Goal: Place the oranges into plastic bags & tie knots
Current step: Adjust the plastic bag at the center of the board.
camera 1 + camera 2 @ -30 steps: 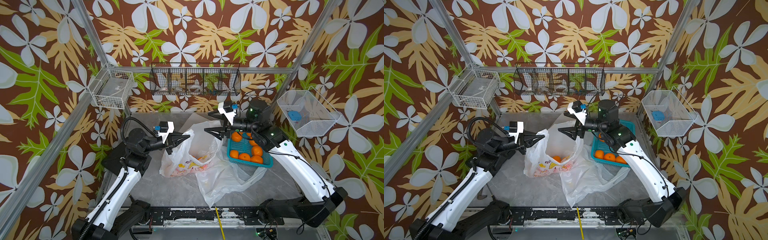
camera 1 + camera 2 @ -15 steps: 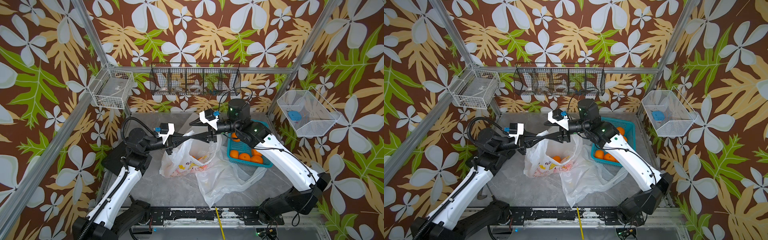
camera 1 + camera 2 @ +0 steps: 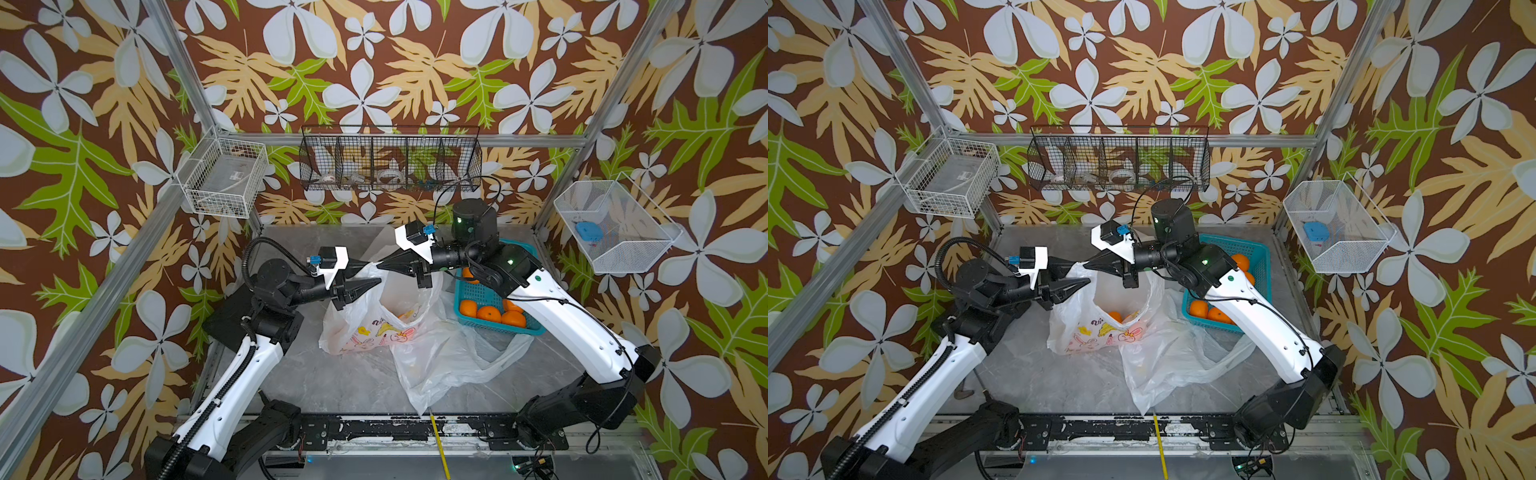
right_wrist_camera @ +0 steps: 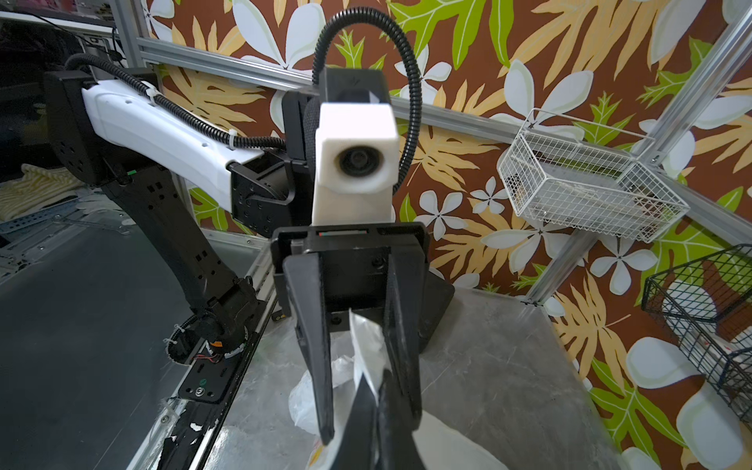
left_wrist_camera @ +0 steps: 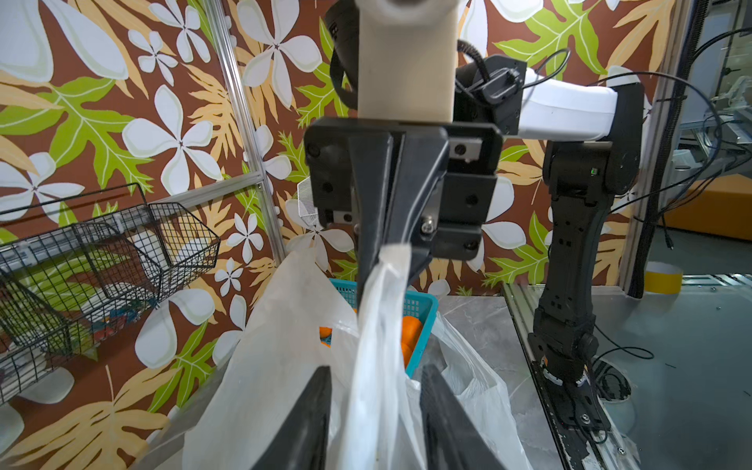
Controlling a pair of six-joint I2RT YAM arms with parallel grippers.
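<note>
Passing the handle, step in hand: by my reading, one handle of the printed plastic bag (image 3: 365, 328) is going from one gripper to the other. The receiving pinch must be firm before the giving side backs off.
Top views, grippers: in both top views the left gripper (image 3: 375, 272) and right gripper (image 3: 380, 264) meet tip to tip above the bag's mouth. The right one's jaws are pressed together on white film, and the left one's stand parted.
Top views, fruit: an orange (image 3: 1115, 316) shows inside the bag. More oranges (image 3: 488, 313) lie in the teal basket (image 3: 536, 331) just beside it, under the right arm.
Top views, spare: a second plastic bag (image 3: 453, 361) lies slack on the table (image 3: 332, 386), touching the printed one.
Left wrist view: the handle (image 5: 378, 325) runs as a taut strip between the left gripper's spread fingers (image 5: 313, 411) up into the right gripper's closed tips. Whether it brushes either finger is unclear.
Right wrist view: the right gripper (image 4: 376, 419) pinches the strip's end, and the left fingers (image 4: 309, 325) stand on either side of it.
Doing it well: draw the left gripper straight back along the strip so no fingertip snags the film, and hold the right gripper high so the bag stays upright and open.
Risk: thin film under the fruit's weight may slip from a shallow pinch.
Knot: no knot is tied yet.
</note>
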